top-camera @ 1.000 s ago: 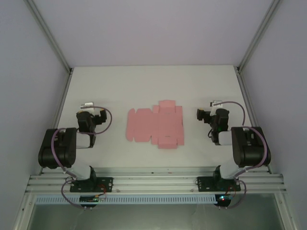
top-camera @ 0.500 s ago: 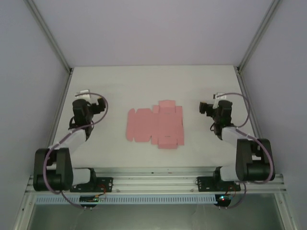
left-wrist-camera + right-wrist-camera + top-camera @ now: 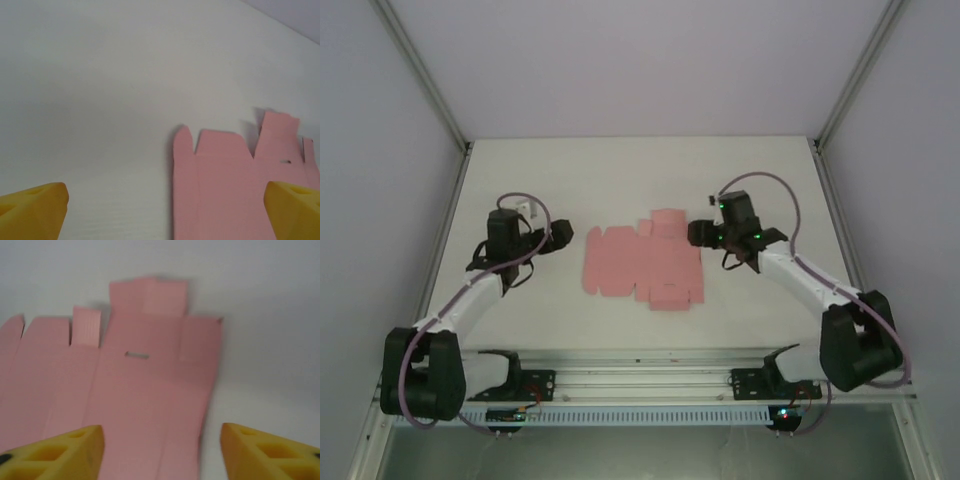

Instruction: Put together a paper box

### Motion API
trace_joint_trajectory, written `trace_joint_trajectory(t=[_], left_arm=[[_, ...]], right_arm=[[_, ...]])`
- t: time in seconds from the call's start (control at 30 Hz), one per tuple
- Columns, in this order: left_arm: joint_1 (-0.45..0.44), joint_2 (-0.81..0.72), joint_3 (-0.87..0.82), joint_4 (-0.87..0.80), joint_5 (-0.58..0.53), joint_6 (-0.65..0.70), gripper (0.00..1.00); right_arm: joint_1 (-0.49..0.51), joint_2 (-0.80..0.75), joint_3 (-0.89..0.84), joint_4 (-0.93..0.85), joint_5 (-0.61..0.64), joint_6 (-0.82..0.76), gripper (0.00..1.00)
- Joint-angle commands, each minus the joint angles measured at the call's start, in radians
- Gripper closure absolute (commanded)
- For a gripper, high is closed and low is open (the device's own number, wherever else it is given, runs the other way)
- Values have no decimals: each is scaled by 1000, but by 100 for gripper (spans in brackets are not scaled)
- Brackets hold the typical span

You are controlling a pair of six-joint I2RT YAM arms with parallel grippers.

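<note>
A: So, how do the hands stand?

B: The left hand (image 3: pixel 560 234) hovers with its yellow fingers (image 3: pixel 35 207) spread wide and nothing between them. The right hand (image 3: pixel 698 232) is spread and empty too.

A: And the paper box (image 3: pixel 642 265)?

B: It's a flat pink die-cut sheet, unfolded, lying mid-tabletop (image 3: pixel 620 175) between the two hands. The left hand is just beside its left edge, the right hand at its right edge. A small slot (image 3: pixel 137 355) sits near its far flaps.
</note>
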Motion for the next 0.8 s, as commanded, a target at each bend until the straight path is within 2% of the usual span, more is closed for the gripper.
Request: trace_joint_trajectory(t=[0.0, 0.03, 0.27, 0.33, 0.47, 0.63, 0.77], left_arm=[[-39, 82, 62, -67, 93, -21, 0], [-50, 111, 81, -83, 106, -15, 1], [-71, 229, 131, -100, 200, -9, 1], [-73, 248, 130, -86, 243, -8, 0], [-82, 308, 149, -110, 265, -2, 0], [-96, 383, 169, -104, 312, -2, 0], [-98, 426, 167, -31, 411, -31, 0]], right_arm=[[8, 82, 50, -70, -95, 72, 45], [7, 113, 56, -68, -142, 80, 50], [-24, 268, 79, -38, -194, 84, 53], [-47, 303, 64, -35, -190, 106, 58], [-70, 349, 28, -44, -152, 119, 60], [-74, 383, -50, -13, -167, 127, 67], [-87, 386, -110, 26, -185, 150, 67]])
